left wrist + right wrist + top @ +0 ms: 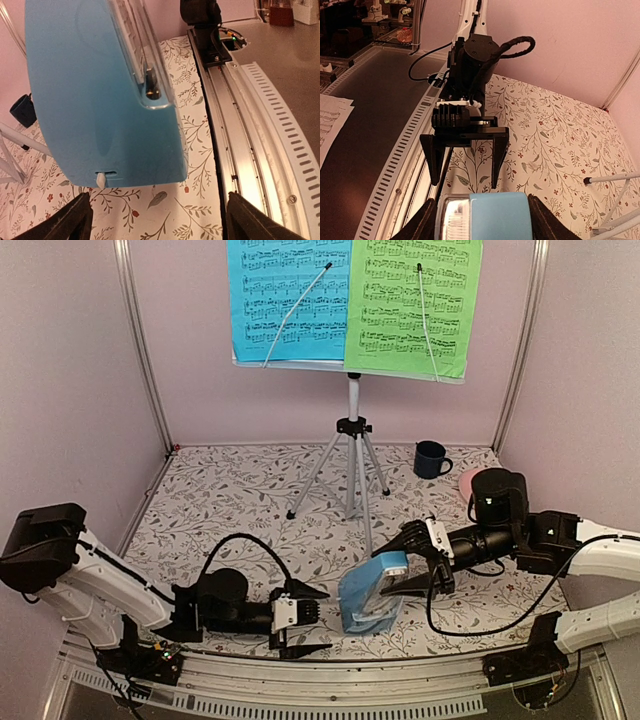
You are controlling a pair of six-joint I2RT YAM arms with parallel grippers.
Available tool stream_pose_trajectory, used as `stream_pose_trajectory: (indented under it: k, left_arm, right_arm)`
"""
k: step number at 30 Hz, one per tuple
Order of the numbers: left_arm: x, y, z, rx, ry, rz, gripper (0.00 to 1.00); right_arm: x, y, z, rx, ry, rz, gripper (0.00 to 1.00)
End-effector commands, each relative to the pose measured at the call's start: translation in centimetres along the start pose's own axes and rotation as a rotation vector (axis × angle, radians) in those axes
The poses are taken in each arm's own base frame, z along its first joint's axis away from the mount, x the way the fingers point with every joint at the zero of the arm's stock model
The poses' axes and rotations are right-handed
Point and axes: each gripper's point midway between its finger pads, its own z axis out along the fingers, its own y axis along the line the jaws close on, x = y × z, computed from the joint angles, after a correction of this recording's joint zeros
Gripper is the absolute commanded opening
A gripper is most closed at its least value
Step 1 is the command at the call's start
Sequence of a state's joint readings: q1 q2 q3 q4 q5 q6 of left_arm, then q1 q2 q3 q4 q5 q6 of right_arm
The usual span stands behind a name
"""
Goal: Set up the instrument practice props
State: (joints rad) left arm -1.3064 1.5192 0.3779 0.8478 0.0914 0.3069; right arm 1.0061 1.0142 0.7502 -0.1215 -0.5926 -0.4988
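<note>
Stand: the music stand (pixel 352 400) is set upright on its tripod at the back of the table (pixel 230 500). This part is judged done.
Sheets: the blue sheet (pixel 285 295) and the green sheet (pixel 410 300) are displayed side by side on the stand, blue at the left and green at the right. This part is also judged done.
Metronome: the metronome (pixel 368 598) is found near the front edge of the table, between the two grippers and well apart from the stand. It is seen tilted. Whether its base rests on the table cannot be told.
Right gripper: the right gripper (pixel 402 565) is clamped on the metronome's narrow top, with one finger at each side.
Left gripper: the left gripper (pixel 320 622) is held just beside the metronome's lower part. Its jaws are spread wide and nothing is touched by them.
Left to do: it is judged that the metronome is yet to be stood upright and let go. Nothing else appears outstanding.
Outside the task: the dark mug (pixel 431 459) is set at the back right. The pink plate (pixel 466 481) is just beside it, largely hidden behind the right arm.
Count: one stand, two sheets, one metronome, one mug, one plate and two grippers are counted.
</note>
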Motion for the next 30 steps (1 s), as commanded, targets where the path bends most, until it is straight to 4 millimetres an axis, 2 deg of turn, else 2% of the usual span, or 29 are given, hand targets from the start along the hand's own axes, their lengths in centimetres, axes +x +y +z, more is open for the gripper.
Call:
stream_pose_trajectory:
  k: [1,8,12,17,21,30]
  left_arm:
    - [-0.3,0.6,-0.5,-0.065,-0.025,0.062,0.93]
    - [0.8,1.0,0.2,-0.062,0.032,0.117,0.99]
    - [0.2,1.3,1.0,-0.044,0.022,0.145,0.99]
    - [-0.6,1.1,1.6,0.037,0.003,0.141,0.91]
    - [-0.4,1.5,1.6,0.054,0.004,0.130,0.87]
    - [-0.1,2.9,2.1,0.062,0.011,0.079,0.83]
  right_arm:
    - [-5.1,-0.3,-0.8,0.026,-0.107,-0.138,0.24]
    - [-4.6,0.9,0.0,-0.026,-0.064,-0.164,0.24]
    - [-5.1,0.9,0.1,-0.035,-0.066,-0.174,0.23]
    - [-4.9,1.4,0.5,-0.052,-0.034,-0.196,0.22]
    - [-5.2,1.7,0.6,-0.058,-0.032,-0.210,0.22]
    - [-5.7,2.3,1.1,-0.078,-0.034,-0.229,0.21]
